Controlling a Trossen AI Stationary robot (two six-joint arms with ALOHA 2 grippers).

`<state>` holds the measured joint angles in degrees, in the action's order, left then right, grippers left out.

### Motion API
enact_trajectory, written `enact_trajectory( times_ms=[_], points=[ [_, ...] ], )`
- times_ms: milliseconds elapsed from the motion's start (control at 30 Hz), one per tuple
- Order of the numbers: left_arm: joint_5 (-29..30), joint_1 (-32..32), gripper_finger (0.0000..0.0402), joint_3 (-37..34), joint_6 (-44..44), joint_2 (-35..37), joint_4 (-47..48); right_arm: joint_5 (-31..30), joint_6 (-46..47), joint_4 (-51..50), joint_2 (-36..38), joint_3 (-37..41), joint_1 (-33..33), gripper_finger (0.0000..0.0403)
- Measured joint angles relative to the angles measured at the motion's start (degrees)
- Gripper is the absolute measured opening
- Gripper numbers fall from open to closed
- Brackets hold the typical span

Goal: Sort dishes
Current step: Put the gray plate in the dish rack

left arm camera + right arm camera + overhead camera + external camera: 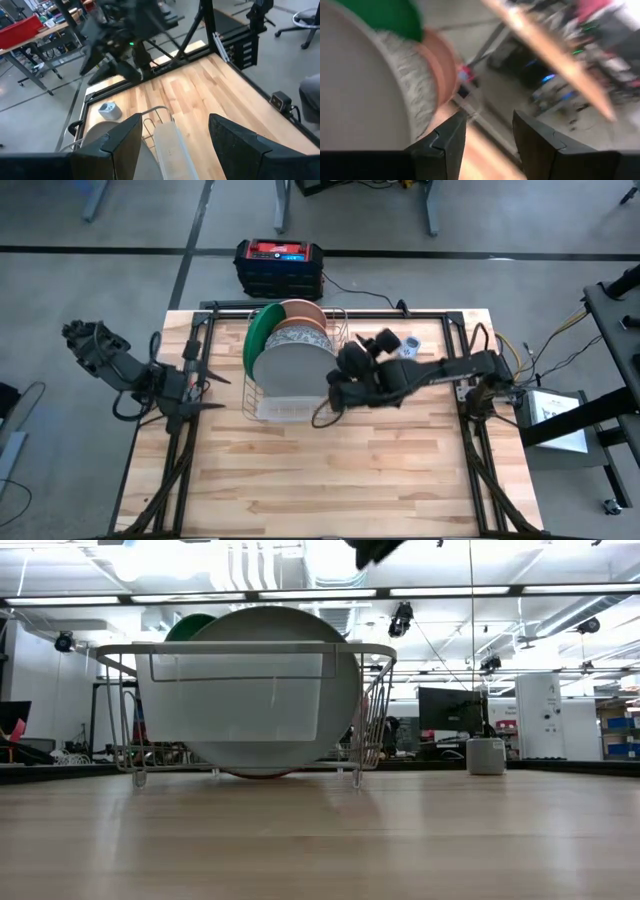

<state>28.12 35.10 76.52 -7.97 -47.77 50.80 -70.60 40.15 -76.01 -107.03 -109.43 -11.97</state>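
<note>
The plates stand on edge in the silver wire rack (338,320) at the table's far middle. The dark green one (260,330) is at the left, salmon-pink at the back, then speckled white (300,336) and grey (290,370) in front. In the low view the grey plate (270,690) fills the rack, with a reddish rim (258,774) below it. My right gripper (333,383) is open and empty at the rack's right side, high above the table, and faces the plates (489,116). My left gripper (215,380) is open and empty at the rack's left side (172,120).
A small grey-blue gadget (408,345) stands right of the rack, beside my right arm. A clear tray (235,700) hangs on the rack's near side. A black and red box (280,265) sits beyond the far edge. The table's near half is bare wood (330,470).
</note>
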Motion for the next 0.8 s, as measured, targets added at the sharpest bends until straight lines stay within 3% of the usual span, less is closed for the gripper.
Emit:
enact_trajectory(
  times_ms=[300, 400, 500, 800],
  points=[
    [0.0, 0.0, 0.0219, -0.4, -0.5, -2.1, 0.0, 35.1, -35.6, 28.5, 3.8, 0.0, 10.5, 0.0144],
    [0.0, 0.0, 0.0219, -0.4, -0.5, -2.0, 0.0, 52.9, -47.9, 32.5, 4.9, 0.0, 14.7, 0.0137],
    [0.0, 0.0, 0.0219, -0.4, 0.1, -1.4, 0.2, 66.8, -51.5, 35.0, 4.7, 0.5, 18.5, 0.0129],
    [0.0, 0.0, 0.0219, -0.5, 0.9, 0.6, 0.9, 67.7, -52.4, 37.9, 2.9, 4.6, 21.6, 0.0115]
  ],
)
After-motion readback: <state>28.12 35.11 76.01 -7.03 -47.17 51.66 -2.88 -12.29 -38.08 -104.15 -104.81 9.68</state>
